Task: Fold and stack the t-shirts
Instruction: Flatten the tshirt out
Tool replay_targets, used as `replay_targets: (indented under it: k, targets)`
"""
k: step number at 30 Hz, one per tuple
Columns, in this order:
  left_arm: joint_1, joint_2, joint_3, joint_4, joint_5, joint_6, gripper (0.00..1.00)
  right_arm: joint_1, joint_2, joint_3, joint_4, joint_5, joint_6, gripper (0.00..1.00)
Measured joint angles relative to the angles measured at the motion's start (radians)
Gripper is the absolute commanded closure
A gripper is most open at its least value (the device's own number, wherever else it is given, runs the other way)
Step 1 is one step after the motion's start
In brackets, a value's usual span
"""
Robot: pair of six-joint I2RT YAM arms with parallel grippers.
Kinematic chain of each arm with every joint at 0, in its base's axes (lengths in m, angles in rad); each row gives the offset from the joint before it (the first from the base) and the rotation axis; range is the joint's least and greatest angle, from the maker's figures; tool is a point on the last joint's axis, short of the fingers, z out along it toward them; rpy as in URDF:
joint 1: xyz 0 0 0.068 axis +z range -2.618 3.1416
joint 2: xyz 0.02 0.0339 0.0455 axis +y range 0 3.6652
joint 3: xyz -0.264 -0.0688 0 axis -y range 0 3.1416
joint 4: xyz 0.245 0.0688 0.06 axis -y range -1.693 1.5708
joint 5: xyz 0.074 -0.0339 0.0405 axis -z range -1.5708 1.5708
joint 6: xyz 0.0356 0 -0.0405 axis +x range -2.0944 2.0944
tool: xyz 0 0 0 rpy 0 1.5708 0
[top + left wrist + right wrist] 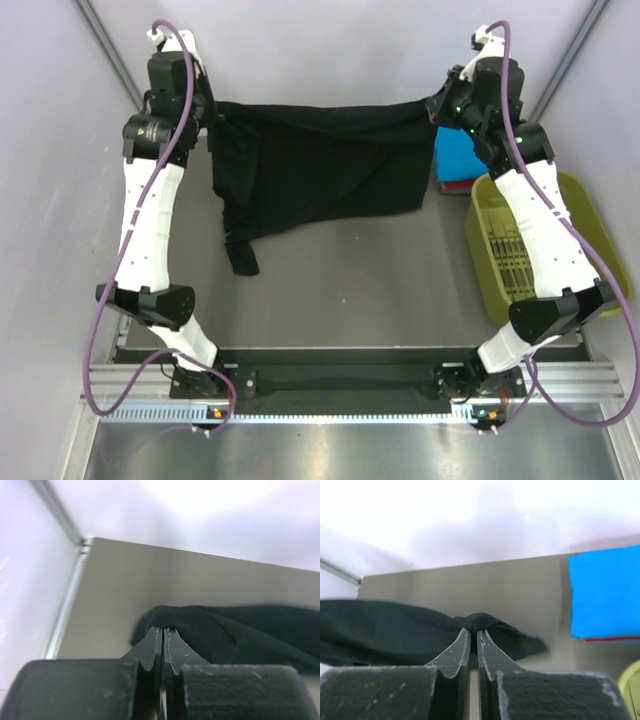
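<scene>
A large black t-shirt (320, 165) hangs stretched between my two grippers at the far end of the table, its lower part draping onto the tabletop, a sleeve trailing down at the left. My left gripper (208, 112) is shut on the shirt's left top corner; in the left wrist view its tips (163, 629) pinch black cloth (240, 630). My right gripper (438, 106) is shut on the right top corner, its tips (473, 630) pinching a bunched fold (380, 627). A folded bright blue t-shirt (455, 155) lies on a red one (458, 184) at the far right.
An olive-green plastic basket (500, 250) stands at the right edge, partly under my right arm. The blue and red stack (605, 597) sits just behind it. Pale walls close in the table on the left, far and right sides.
</scene>
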Motion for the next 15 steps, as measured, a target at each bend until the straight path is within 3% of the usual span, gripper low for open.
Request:
replay_targets:
  k: [4,9,12,15]
  targets:
    - [-0.007,-0.167,-0.239,0.039,0.154,-0.050,1.00,0.000,-0.102,-0.147,0.031,-0.031,-0.010,1.00]
    - [-0.069,-0.416,-0.800,0.068,0.346,-0.134,1.00,0.002,-0.327,-0.605,0.044,-0.079,-0.010,1.00]
    - [-0.150,-0.411,-1.021,0.045,0.393,-0.154,1.00,0.003,-0.385,-0.826,0.034,-0.104,-0.008,1.00]
    - [-0.201,-0.333,-1.094,0.030,0.412,-0.152,1.00,0.005,-0.388,-0.961,0.031,-0.130,-0.005,1.00]
